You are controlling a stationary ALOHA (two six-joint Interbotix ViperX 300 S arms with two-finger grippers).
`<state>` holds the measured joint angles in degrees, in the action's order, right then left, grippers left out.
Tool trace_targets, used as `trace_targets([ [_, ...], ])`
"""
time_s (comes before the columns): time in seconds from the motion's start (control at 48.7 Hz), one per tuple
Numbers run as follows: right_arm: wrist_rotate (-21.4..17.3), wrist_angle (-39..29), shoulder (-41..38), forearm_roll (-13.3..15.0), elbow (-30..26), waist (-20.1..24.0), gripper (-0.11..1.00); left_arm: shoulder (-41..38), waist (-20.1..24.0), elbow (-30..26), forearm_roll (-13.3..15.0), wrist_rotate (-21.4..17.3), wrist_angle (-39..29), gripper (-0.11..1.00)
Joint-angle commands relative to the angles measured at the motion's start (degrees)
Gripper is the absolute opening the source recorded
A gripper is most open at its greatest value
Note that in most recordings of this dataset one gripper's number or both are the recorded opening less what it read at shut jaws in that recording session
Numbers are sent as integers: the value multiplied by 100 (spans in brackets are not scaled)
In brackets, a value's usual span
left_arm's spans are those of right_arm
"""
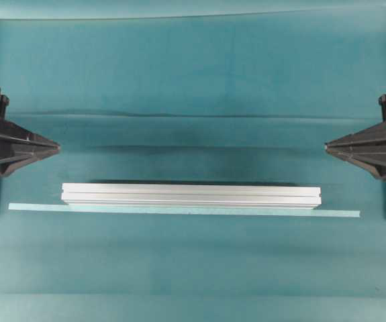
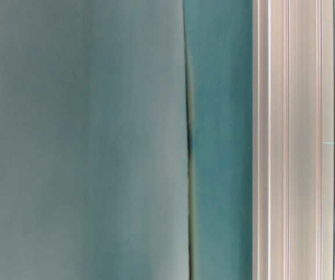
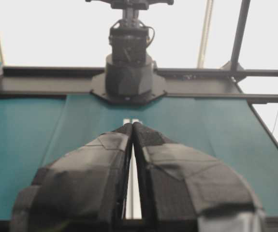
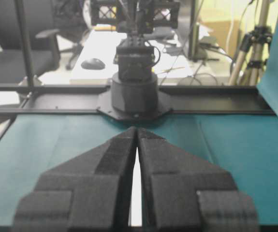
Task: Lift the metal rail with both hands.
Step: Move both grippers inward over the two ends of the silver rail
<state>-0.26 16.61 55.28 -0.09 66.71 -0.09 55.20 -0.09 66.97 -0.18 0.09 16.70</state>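
The metal rail (image 1: 191, 195) is a long silver grooved bar lying flat across the middle of the teal cloth. It fills the right side of the table-level view (image 2: 292, 140). My left gripper (image 1: 57, 145) is shut and empty at the left edge, above and behind the rail's left end. My right gripper (image 1: 327, 145) is shut and empty at the right edge, above and behind the rail's right end. In the left wrist view the fingertips (image 3: 132, 126) meet, with a sliver of the rail (image 3: 134, 188) between the fingers. The right wrist view shows the same (image 4: 137, 130).
A thin pale-green tape strip (image 1: 179, 210) lies along the rail's front side, longer than the rail at both ends. A crease (image 1: 179, 115) runs across the cloth behind the rail. The opposite arm's base (image 3: 128, 72) stands at the far table edge in each wrist view.
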Motion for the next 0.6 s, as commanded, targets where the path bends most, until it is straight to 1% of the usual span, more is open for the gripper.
trace_targets([
  [0.0,-44,9,-105,-26,-26,-18,14,-79,70,-220,-53,167,-422,14],
  [0.041,-88,-220,-149,-211,-88,-9,16,-114,62,-352,-62,237,-729,14],
  [0.062,-123,-369,-176,-325,-132,-9,16,-123,62,-422,-62,255,-896,11],
  [0.123,-290,-932,-272,-562,-299,0,7,-193,35,-642,-88,272,-1362,3],
  [0.164,-413,-1310,-343,-642,-404,-9,4,-246,18,-800,-88,343,-1608,0],
  [0.246,-624,-1969,-492,-642,-650,0,2,-352,18,-1081,-88,457,-2004,-1],
  [0.411,-888,-3041,-1002,-642,-1187,-18,2,-747,18,-1547,-97,501,-2725,-1],
  [0.575,-923,-3700,-1635,-642,-1635,-26,2,-1362,-44,-1890,-88,527,-3270,-1],
])
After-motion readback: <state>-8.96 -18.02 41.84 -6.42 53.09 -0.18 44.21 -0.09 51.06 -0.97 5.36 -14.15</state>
